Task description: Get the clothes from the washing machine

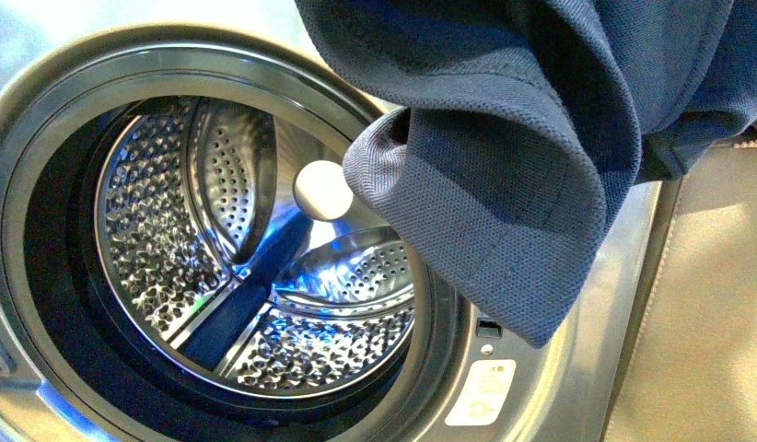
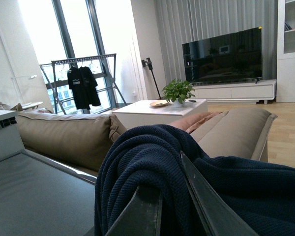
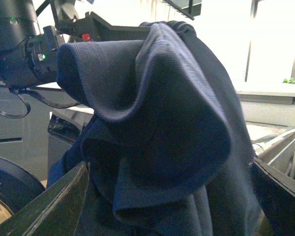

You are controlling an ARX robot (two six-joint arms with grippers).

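Observation:
The navy-blue clothes (image 1: 531, 138) hang in folds outside the washing machine (image 1: 52, 120), in front of the upper right of its round porthole. The perforated steel drum (image 1: 255, 267) shows no fabric inside. In the left wrist view my left gripper (image 2: 169, 196) is shut on the clothes (image 2: 142, 162), with the fabric bunched between its two fingers. In the right wrist view my right gripper (image 3: 169, 196) is open. Its fingers (image 3: 49, 206) stand wide on either side of the hanging clothes (image 3: 167, 123). The left arm (image 3: 19, 44) shows behind the fabric.
A beige sofa (image 2: 64, 137) stands beside the machine, also in the front view (image 1: 706, 304). A white label (image 1: 481, 391) sits on the machine's front at lower right. A white coffee table with a plant (image 2: 160, 110), a TV (image 2: 221, 54) and a clothes rack (image 2: 83, 83) lie beyond.

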